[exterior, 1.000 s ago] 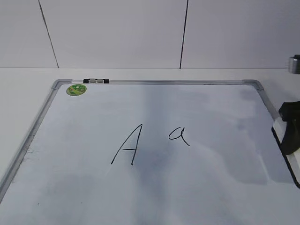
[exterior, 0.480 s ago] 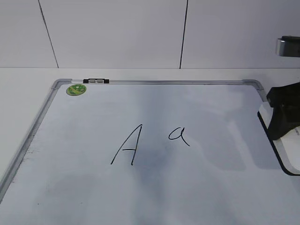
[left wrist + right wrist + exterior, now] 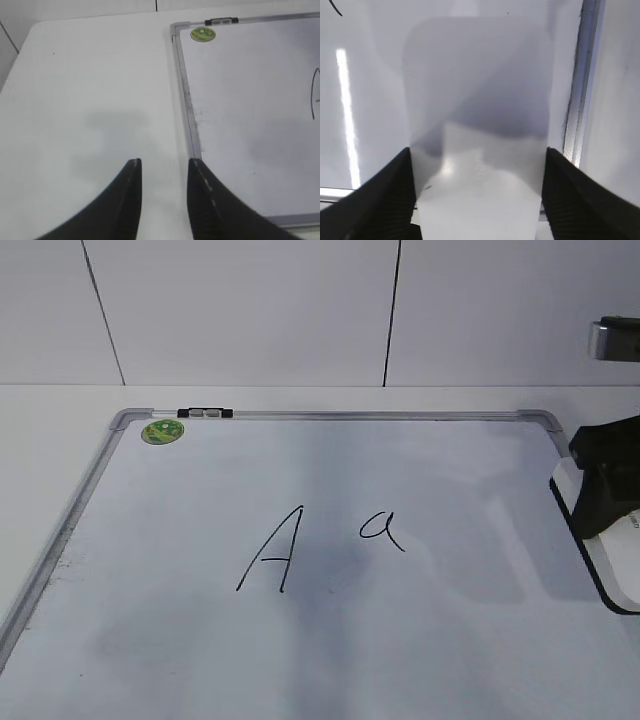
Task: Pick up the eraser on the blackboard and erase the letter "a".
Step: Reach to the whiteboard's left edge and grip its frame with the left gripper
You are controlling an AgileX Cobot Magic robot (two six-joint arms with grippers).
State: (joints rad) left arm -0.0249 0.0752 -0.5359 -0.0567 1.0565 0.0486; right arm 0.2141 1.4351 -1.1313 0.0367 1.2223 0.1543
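Our right gripper (image 3: pixel 477 195) has its two black fingers set wide, one along each long flank of the eraser (image 3: pixel 477 110), which fills the space between them in the right wrist view. Each finger appears to meet the eraser's side, so we judge this a grip across its short width, though we cannot confirm firm contact. The eraser's long axis runs straight ahead from the wrist, alongside the silver frame at the right edge of the blackboard (image 3: pixel 420 660).

In the exterior view that gripper (image 3: pixel 605 495) sits at the far right of the board, with the eraser (image 3: pixel 600 560) white and black-based beneath it. The letter "a" (image 3: pixel 383 528) lies well apart to the left, near the board's middle, just right of the capital "A" (image 3: pixel 272 550). So the coming move, as we read it, is a carry leftward across the board, stopping short of the capital.

Our left gripper (image 3: pixel 162 172) hangs over the bare table beside the board's left frame, jaws part-spread on nothing, farther from the letter's side of the work. A green magnet (image 3: pixel 162 431) sits in the far left corner.
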